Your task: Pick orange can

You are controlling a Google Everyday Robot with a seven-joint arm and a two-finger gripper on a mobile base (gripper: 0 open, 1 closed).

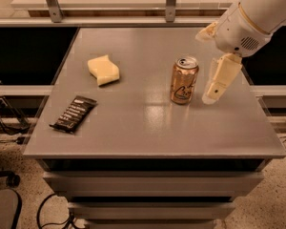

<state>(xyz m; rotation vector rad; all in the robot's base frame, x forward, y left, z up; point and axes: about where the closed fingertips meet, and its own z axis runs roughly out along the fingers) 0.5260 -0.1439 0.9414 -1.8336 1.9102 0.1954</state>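
The orange can (184, 80) stands upright on the grey table (148, 128), right of centre; it is orange-tan with a silver top, a pull tab and dark and white scribbles. My gripper (205, 67) hangs just right of the can, on a white arm coming in from the upper right. Its cream fingers are spread apart. One finger (221, 78) points down beside the can, and the other (206, 31) sits higher, behind the can's top. The gripper is open and holds nothing; a small gap separates it from the can.
A yellow sponge (103, 69) lies at the table's back left. A dark snack bar (74, 113) lies near the left front edge. A railing with metal posts (51, 3) runs behind the table. Drawers sit under the tabletop.
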